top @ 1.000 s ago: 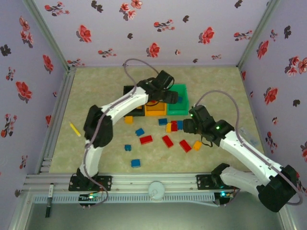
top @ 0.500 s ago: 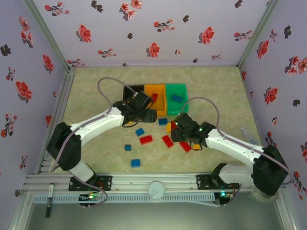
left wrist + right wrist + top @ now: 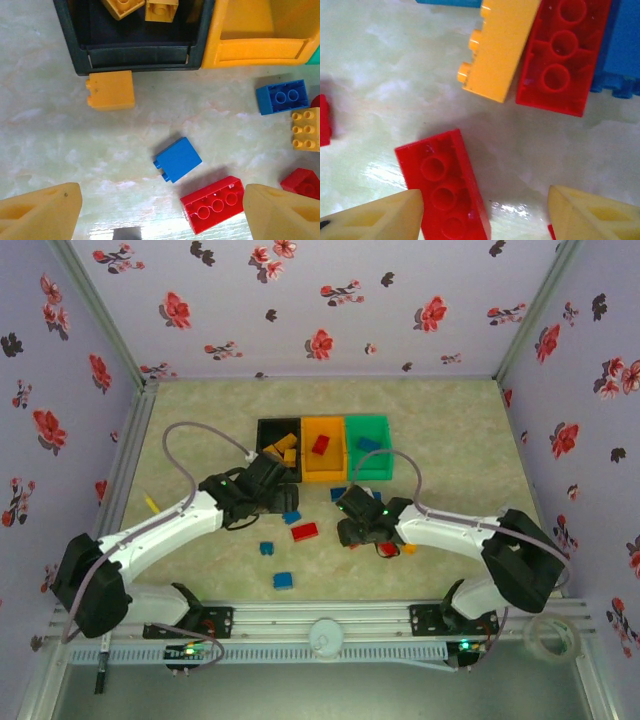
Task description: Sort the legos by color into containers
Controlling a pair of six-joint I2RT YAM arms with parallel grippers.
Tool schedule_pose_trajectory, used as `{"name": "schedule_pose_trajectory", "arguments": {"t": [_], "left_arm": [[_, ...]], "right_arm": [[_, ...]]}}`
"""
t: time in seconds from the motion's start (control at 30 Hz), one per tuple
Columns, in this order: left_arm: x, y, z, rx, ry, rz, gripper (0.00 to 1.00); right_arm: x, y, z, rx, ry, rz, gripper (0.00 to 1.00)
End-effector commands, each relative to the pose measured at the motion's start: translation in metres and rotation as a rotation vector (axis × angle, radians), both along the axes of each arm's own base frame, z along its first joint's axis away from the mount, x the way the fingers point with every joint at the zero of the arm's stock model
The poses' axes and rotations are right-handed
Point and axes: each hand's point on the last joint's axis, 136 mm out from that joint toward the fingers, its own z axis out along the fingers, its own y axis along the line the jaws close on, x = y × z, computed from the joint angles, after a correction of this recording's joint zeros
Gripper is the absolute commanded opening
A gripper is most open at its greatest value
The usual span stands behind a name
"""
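Close by the containers on the bench, the left jaws stand apart above a blue lego, the right jaws apart above a red lego

I work inside a robotics lab test cell, not a lived-in room. Flower-printed paper walls box in a small marbled tabletop, held up by bare aluminium corner posts. My left arm and right arm are bolted to a slotted aluminium rail at the near edge, with cables looping off them. A tape roll and a marker lie by the frame.
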Motion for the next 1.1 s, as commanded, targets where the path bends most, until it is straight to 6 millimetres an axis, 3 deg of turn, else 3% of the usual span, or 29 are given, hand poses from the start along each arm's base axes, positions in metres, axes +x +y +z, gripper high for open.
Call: {"name": "schedule_pose_trajectory", "arguments": {"t": [0.0, 0.33, 0.7, 0.83, 1.07], "left_arm": [[-0.001, 0.012, 0.001, 0.017, -0.010, 0.042, 0.84], [-0.002, 0.014, 0.002, 0.020, -0.008, 0.042, 0.84], [-0.004, 0.016, 0.000, 0.020, -0.004, 0.048, 0.84], [-0.005, 0.016, 0.000, 0.020, -0.005, 0.047, 0.84], [-0.006, 0.017, 0.001, 0.013, -0.006, 0.050, 0.84]], "right_arm": [[0.004, 0.013, 0.005, 0.030, -0.015, -0.009, 0.67], [-0.001, 0.021, -0.004, 0.011, 0.003, 0.014, 0.60], [-0.003, 0.020, -0.010, -0.016, 0.015, 0.018, 0.36], [-0.001, 0.020, 0.000, -0.020, -0.002, 0.027, 0.31], [0.014, 0.024, 0.046, -0.006, -0.101, 0.049, 0.30]]}}
